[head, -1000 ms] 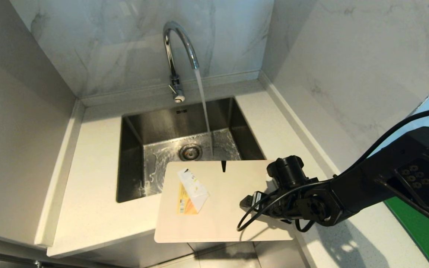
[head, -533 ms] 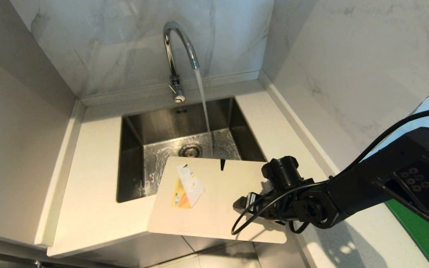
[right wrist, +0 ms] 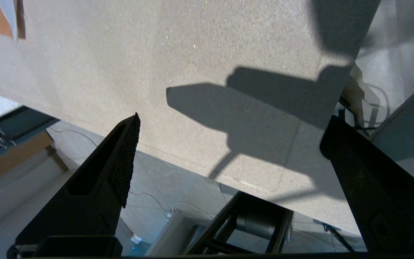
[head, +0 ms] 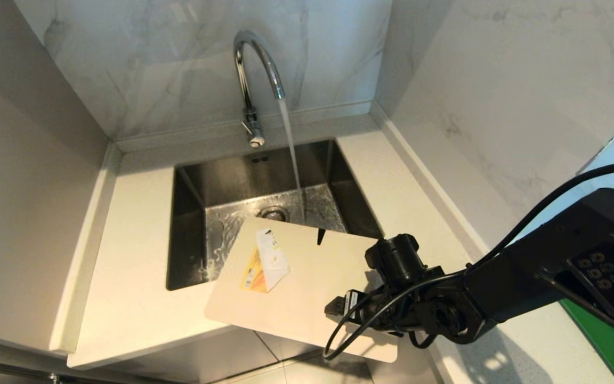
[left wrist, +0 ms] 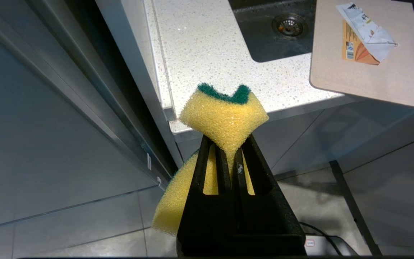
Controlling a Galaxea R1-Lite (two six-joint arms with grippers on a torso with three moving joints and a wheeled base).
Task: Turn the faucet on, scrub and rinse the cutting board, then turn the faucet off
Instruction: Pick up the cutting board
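The chrome faucet (head: 248, 69) runs a stream of water (head: 291, 144) into the steel sink (head: 190, 186). The beige cutting board (head: 307, 288) lies askew on the counter's front. Its far corner reaches over the sink and its near right corner hangs past the counter edge; a paper label (head: 264, 261) sits on it. My right gripper (head: 357, 309) pushes the board along at its right end. In the right wrist view this gripper (right wrist: 234, 120) is open wide, with the board (right wrist: 156, 72) at its fingers. My left gripper (left wrist: 230, 147), low before the cabinet, is shut on a yellow-and-green sponge (left wrist: 225, 115).
Marble walls close in the counter (head: 131, 298) at the back and right, and a panel stands on the left. The drain (head: 274, 213) lies just beyond the board's far edge. Tiled floor (head: 296, 370) shows below the counter front. A green surface (head: 605, 330) lies at the far right.
The board has turned clockwise and slid left, its near right corner now further off the counter. My right arm has moved left and nearer with it. The water keeps running.
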